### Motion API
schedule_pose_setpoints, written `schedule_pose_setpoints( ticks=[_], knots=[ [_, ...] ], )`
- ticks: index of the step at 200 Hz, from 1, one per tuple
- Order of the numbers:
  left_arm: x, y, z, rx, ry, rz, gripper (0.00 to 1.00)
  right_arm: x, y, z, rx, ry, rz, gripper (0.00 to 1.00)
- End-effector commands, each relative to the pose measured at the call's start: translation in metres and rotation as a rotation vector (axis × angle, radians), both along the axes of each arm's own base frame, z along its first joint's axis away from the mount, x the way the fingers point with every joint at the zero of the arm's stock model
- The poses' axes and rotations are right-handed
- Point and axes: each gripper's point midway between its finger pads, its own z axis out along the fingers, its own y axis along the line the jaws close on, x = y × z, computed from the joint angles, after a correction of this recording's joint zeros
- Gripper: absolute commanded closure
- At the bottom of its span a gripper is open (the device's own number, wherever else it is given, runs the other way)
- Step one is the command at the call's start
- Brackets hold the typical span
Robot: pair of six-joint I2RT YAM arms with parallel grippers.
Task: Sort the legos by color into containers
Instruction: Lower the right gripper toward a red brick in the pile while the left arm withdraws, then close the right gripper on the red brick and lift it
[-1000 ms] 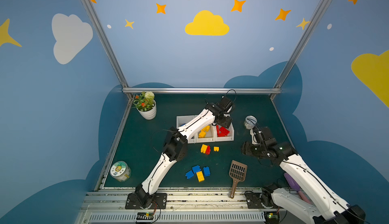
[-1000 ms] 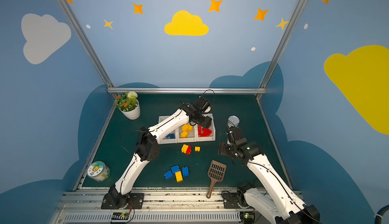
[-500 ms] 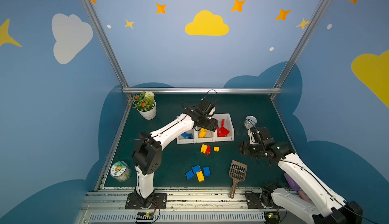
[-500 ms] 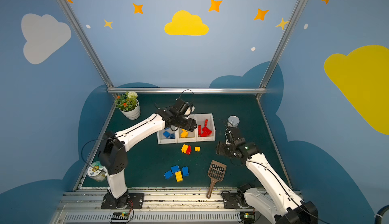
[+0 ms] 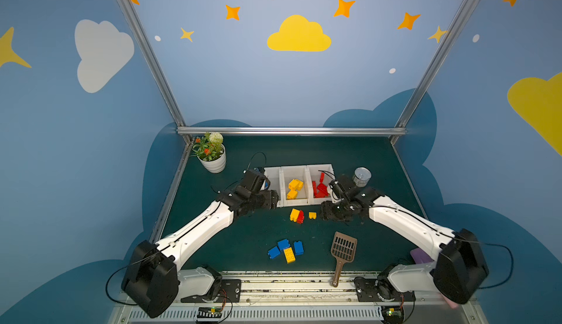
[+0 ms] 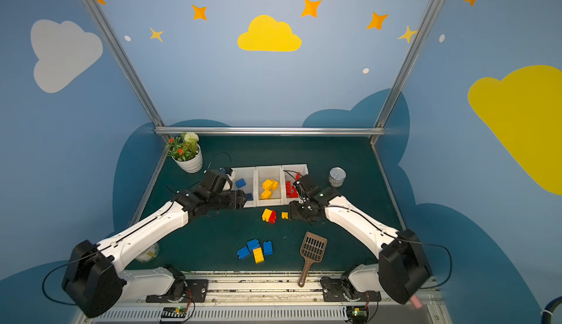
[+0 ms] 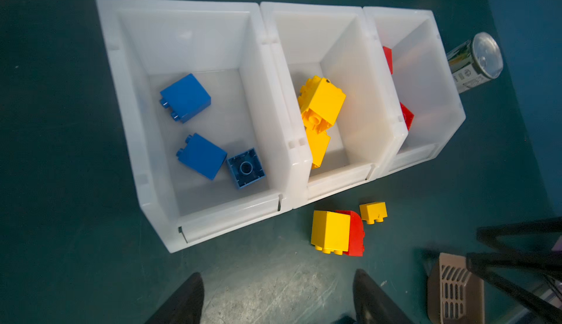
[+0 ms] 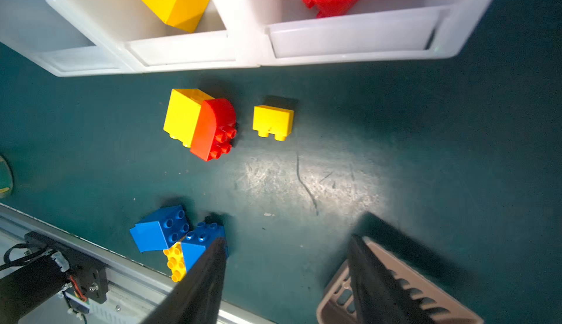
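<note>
Three white bins stand in a row: the blue bin [image 7: 127, 94] holds three blue legos, the yellow bin [image 5: 293, 169] yellow ones, the red bin [image 5: 319, 167] red ones. On the mat in front lie a yellow lego [image 8: 182, 112] stuck to a red lego [image 8: 213, 128] and a small yellow lego [image 5: 312, 215]. Nearer the front edge, blue legos [image 5: 284, 246] cluster around one yellow lego [image 5: 289, 255]. My left gripper [image 7: 278, 277] hangs open and empty at the blue bin's front wall. My right gripper [image 8: 287, 240] is open and empty, just right of the small yellow lego.
A brown slotted scoop [image 5: 343, 246] lies front right, close under my right arm. A metal can [image 5: 362, 176] stands right of the red bin. A potted plant [image 5: 213, 155] sits at the back left, and a lidded jar [image 6: 150, 252] shows under my left arm.
My left arm has swung left from over the red and yellow bins to the blue bin's front. My right gripper has moved left toward the small yellow lego.
</note>
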Motion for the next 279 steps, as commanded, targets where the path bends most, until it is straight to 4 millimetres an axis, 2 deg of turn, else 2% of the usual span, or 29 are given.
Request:
schedule_pose_setpoints(
  ticks=[1,32,75,122,153,197,246,279],
  knots=[
    [0.000,0.009,0.007,-0.043,-0.045,0.065,0.22,-0.002,0.013,-0.008,-0.042,0.094,0.001,0.38],
    [-0.009,0.019,0.005,-0.037,-0.044,0.086,0.22,0.002,0.041,-0.017,-0.040,0.100,0.057,0.38],
    [-0.015,0.022,0.002,-0.054,-0.035,0.099,0.21,0.013,0.062,-0.030,-0.034,0.126,0.059,0.40],
    [-0.018,0.023,0.000,-0.060,-0.026,0.099,0.21,0.014,0.077,-0.047,-0.052,0.159,0.093,0.43],
    [-0.020,0.020,-0.002,-0.071,-0.016,0.090,0.21,0.015,0.086,-0.052,-0.046,0.165,0.109,0.46],
    [-0.021,0.017,-0.002,-0.088,-0.013,0.080,0.21,0.011,0.078,-0.064,-0.095,0.191,0.106,0.50],
    [-0.022,0.018,-0.004,-0.086,-0.010,0.085,0.21,0.006,0.061,-0.061,-0.137,0.179,0.099,0.52],
    [-0.022,0.017,-0.003,-0.091,-0.010,0.082,0.21,0.003,0.056,-0.060,-0.140,0.182,0.095,0.53]
  ],
)
